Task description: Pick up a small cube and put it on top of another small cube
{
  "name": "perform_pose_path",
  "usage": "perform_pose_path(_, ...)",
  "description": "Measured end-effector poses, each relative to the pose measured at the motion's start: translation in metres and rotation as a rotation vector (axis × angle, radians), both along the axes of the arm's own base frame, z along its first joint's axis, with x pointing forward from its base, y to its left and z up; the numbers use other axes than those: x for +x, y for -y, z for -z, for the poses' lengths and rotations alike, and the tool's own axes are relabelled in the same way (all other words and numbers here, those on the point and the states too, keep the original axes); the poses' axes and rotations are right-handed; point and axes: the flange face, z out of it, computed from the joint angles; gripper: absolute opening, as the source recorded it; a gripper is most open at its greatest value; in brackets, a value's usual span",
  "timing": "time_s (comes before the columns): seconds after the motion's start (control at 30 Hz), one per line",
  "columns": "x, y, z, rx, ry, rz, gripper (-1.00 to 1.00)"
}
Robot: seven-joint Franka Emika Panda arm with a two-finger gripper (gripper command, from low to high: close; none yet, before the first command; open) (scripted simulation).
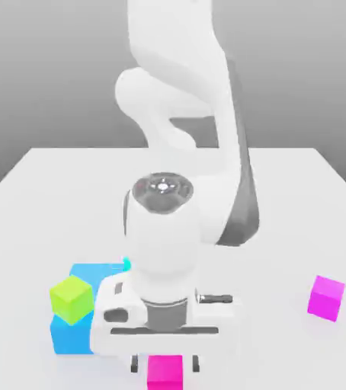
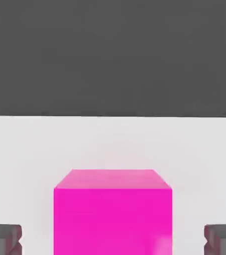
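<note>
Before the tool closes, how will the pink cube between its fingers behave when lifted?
The pink cube looks rigid, with flat faces, so it will probably not roll or bend. It sits squarely between the open tool, so a centred grip seems likely. Its smooth faces might slip a little.

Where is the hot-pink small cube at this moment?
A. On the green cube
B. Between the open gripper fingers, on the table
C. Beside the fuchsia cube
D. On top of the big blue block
B: the hot-pink small cube sits on the table, with one finger on each side and a gap between.
</note>
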Motion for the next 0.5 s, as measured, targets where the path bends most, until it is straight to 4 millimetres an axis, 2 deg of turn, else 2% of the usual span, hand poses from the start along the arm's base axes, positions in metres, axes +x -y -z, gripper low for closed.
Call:
perform_pose_path(0.17, 0.0, 0.0, 0.004, 0.0, 0.0, 0.0, -1.0)
perform_pose_path(0.2, 0.0, 0.0, 0.0, 0.0, 0.0, 0.0, -1.0)
perform_pose_path(0.37, -0.001, 0.003, -0.057, 0.0, 0.0, 0.011, -1.0)
perform_pose_path(0.5, -0.02, 0.052, -0.101, -0.001, 0.0, 0.202, -1.0)
